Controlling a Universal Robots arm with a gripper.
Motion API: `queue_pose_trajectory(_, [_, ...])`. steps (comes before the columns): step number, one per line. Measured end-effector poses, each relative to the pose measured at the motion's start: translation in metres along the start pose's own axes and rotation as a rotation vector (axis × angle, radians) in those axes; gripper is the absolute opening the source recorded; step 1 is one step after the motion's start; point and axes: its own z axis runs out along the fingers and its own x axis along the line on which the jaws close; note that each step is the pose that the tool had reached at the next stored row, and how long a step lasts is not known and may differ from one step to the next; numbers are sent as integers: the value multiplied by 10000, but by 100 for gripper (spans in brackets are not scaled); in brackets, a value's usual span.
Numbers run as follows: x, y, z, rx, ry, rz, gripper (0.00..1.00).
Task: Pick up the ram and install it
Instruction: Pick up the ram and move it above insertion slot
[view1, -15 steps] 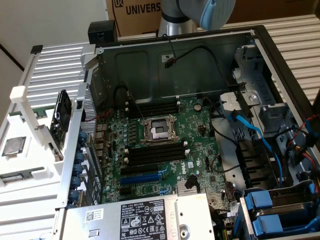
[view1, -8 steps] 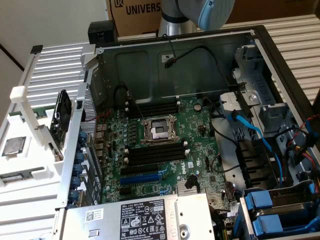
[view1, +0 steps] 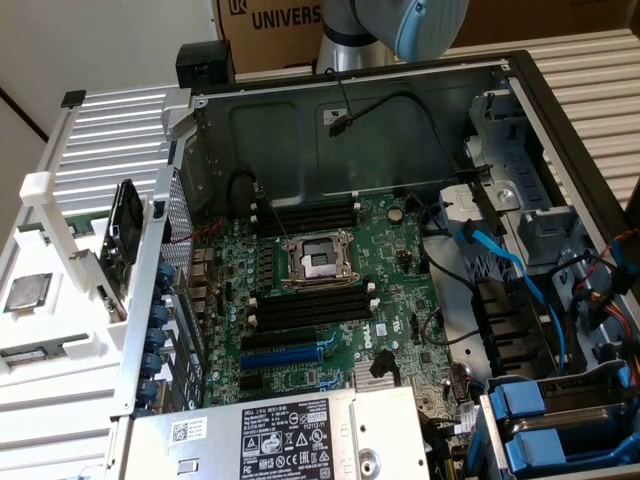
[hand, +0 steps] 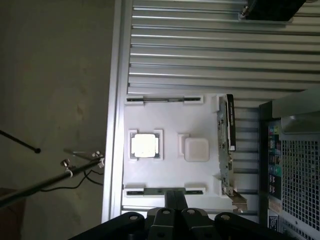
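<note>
A white parts tray (hand: 170, 125) lies on the ribbed metal table beside the open computer case. One ram (hand: 150, 191) lies edge-up in a tray holder, seen as a thin dark strip. A second ram (hand: 164, 100) sits in the holder on the opposite side of the tray. My gripper (hand: 175, 194) hangs above the tray with its fingers shut and nothing between them, their tips over the first ram's holder. In the exterior view the tray (view1: 60, 330) is at the left, with a ram (view1: 25, 352) near its front. The motherboard's black memory slots (view1: 300, 310) lie inside the case.
On the tray sit a processor (hand: 145, 146), a pale square pad (hand: 196, 149) and an expansion card (hand: 227, 130) standing on edge. The case holds the CPU socket (view1: 318, 262), a blue slot (view1: 285, 355), cables (view1: 520, 275) and a power supply (view1: 280, 435). My arm (view1: 400, 25) rises behind the case.
</note>
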Motion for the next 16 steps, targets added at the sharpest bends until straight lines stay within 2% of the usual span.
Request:
queue_pose_trajectory(12, [0,0,0,4,1,-3,11])
queue_pose_trajectory(16, [2,3,1,13,44,-581,11])
